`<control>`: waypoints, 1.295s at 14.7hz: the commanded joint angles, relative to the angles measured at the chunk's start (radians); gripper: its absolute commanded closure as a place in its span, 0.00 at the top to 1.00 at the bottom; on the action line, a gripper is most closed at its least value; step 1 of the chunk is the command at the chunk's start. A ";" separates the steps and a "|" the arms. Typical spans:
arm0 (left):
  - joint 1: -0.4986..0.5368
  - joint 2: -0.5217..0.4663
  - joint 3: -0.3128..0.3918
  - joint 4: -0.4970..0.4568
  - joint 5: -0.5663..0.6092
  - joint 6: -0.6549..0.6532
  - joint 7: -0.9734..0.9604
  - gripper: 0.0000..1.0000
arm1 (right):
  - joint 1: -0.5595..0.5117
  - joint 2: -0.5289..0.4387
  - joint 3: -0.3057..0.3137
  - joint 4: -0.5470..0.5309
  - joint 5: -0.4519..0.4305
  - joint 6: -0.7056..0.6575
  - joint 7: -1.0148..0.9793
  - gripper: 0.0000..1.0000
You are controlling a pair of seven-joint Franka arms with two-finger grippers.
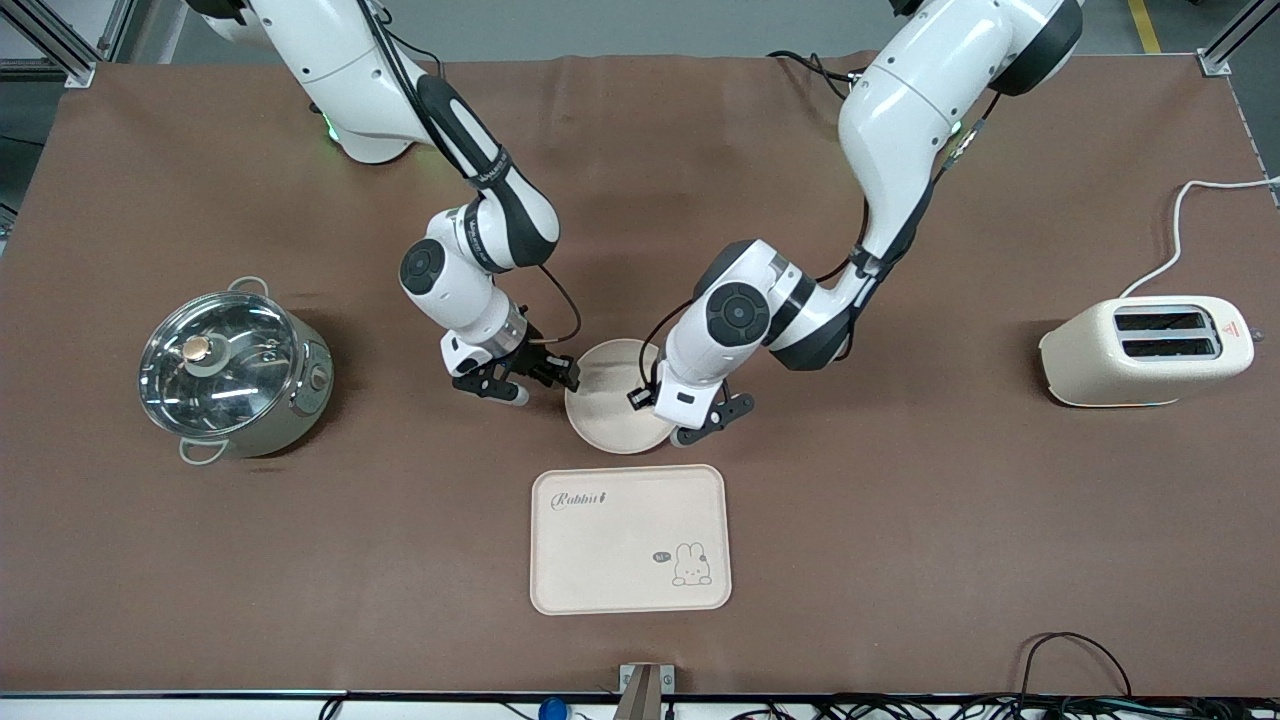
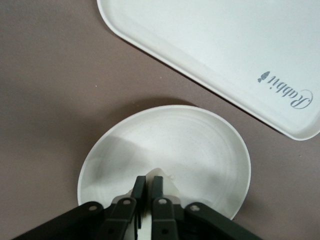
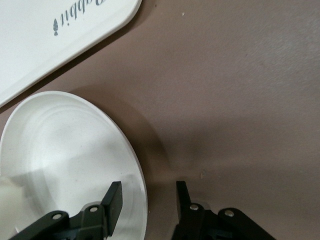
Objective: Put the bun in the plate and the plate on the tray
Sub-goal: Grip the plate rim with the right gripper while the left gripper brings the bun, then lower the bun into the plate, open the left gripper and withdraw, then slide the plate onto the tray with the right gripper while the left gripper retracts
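Observation:
The round cream plate [image 1: 605,412] lies mid-table, a little farther from the front camera than the Rabbit tray [image 1: 600,560]. My left gripper [image 1: 645,398] hangs over the plate. In the left wrist view its fingers [image 2: 148,177] are shut on the small pale bun [image 2: 169,181], just above the plate [image 2: 190,145], with the tray [image 2: 225,40] ahead. In the front view the bun is hidden by the hand. My right gripper [image 1: 565,378] is low at the plate's rim toward the right arm's end. In the right wrist view it [image 3: 147,192] is open, straddling the plate [image 3: 65,145] rim.
A steel pot with a glass lid [image 1: 235,375] stands toward the right arm's end. A cream toaster [image 1: 1145,350] with a white cord stands toward the left arm's end. Bare brown table surrounds the tray [image 3: 50,50].

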 commanded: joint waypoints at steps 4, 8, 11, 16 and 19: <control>0.027 -0.049 0.023 0.010 0.109 -0.069 0.000 1.00 | 0.026 0.027 -0.002 0.023 0.022 0.034 0.013 0.32; 0.156 -0.137 0.017 0.063 0.177 -0.292 0.251 1.00 | 0.046 0.031 -0.004 0.021 0.021 0.044 0.012 0.00; 0.259 -0.213 0.019 0.050 0.177 -0.358 0.498 1.00 | 0.037 0.024 -0.004 0.018 0.021 0.044 0.013 0.00; 0.450 -0.378 0.019 0.046 0.178 -0.571 0.882 1.00 | 0.025 -0.047 0.001 0.030 0.025 0.031 0.050 0.00; 0.530 -0.482 0.017 0.034 0.177 -0.597 1.098 1.00 | 0.005 -0.021 -0.004 0.160 0.025 0.028 0.058 0.00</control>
